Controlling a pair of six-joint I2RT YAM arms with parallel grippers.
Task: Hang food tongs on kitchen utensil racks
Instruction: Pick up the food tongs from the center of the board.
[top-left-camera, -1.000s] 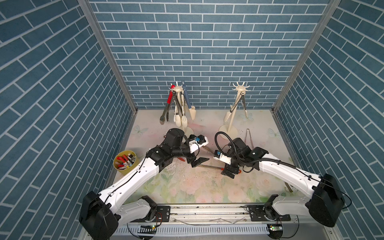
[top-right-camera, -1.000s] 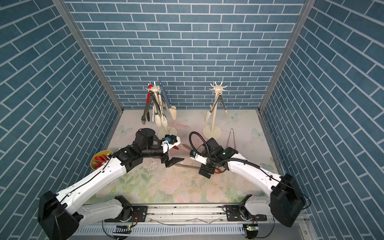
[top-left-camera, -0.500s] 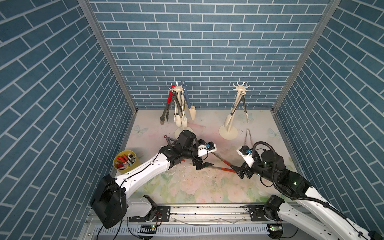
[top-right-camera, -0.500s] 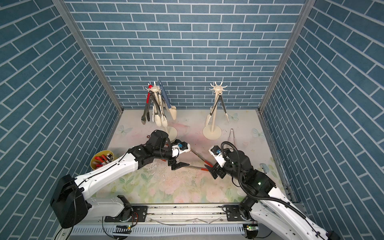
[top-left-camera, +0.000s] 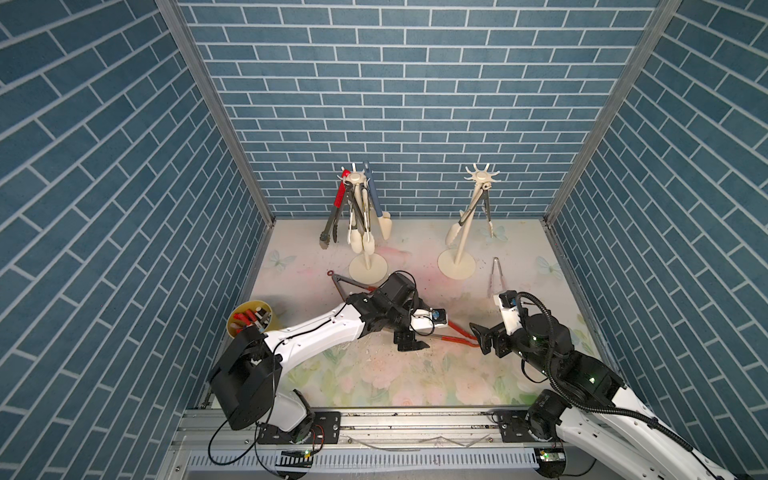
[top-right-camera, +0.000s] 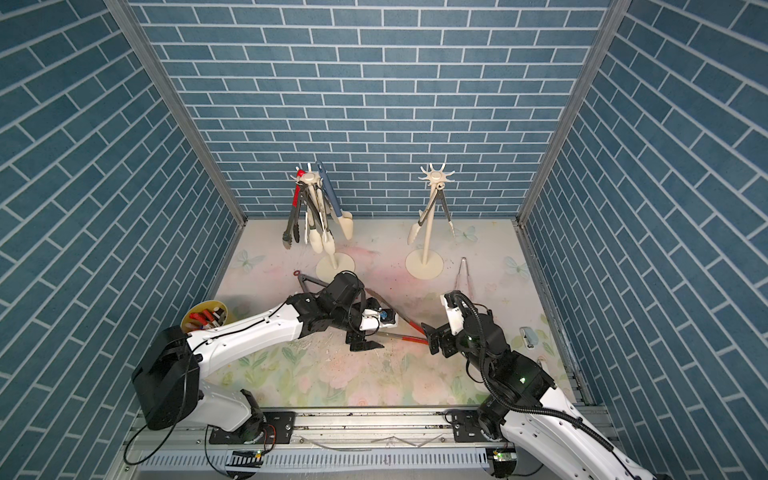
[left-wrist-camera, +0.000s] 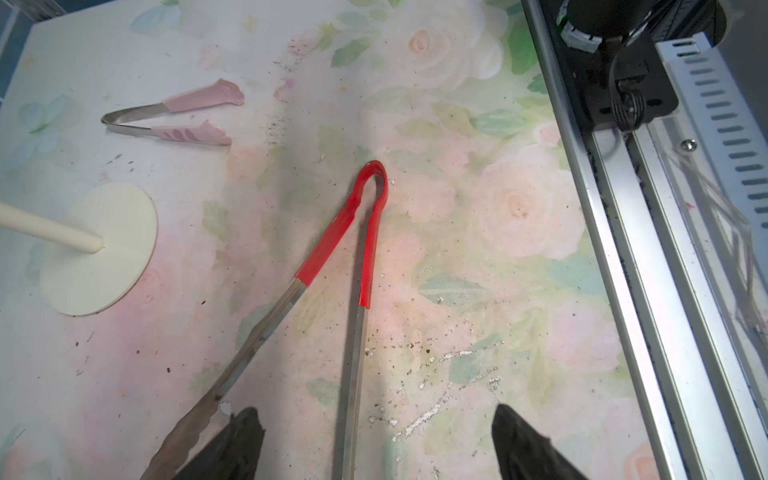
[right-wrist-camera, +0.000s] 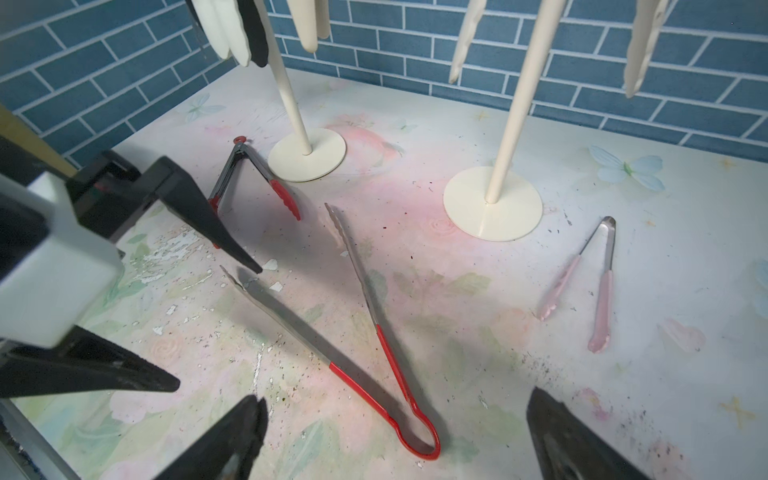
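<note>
At the front of the counter (top-left-camera: 374, 374) you have both arms reaching in toward the middle, and the red-handled tongs (top-left-camera: 455, 340) lie flat between them, splayed in a V. Your right pincer (top-left-camera: 482, 338) is spread wide and grips nothing. Its wrist view shows the looped red end of those tongs on the counter between its two fingers (right-wrist-camera: 552, 424), close to their tips; you cannot tell whether either finger touches the loop. Your left pincer (top-left-camera: 417, 336) is spread as well, at the opposite, open end of the same tongs. In its wrist view one bare metal arm runs between the fingers (left-wrist-camera: 241, 440), while the other arm passes right alongside one finger on its outer side. Neither arm is clamped, and the tongs rest on the counter.

Farther back, the black-and-red tongs (top-left-camera: 345, 282), with a ring at the hinge, lie just beside the base of the left rack (top-left-camera: 365, 266), partly hidden by your left arm in both top views. The pink tongs (top-left-camera: 496, 276) lie near the base of the right rack (top-left-camera: 457, 264), on its right side, well apart from both pincers.

At the back wall, the left rack carries several hanging tongs (top-left-camera: 339, 199) in red-and-black, white and blue, and the right rack carries a single pale-tipped pair (top-left-camera: 453, 236)
</note>
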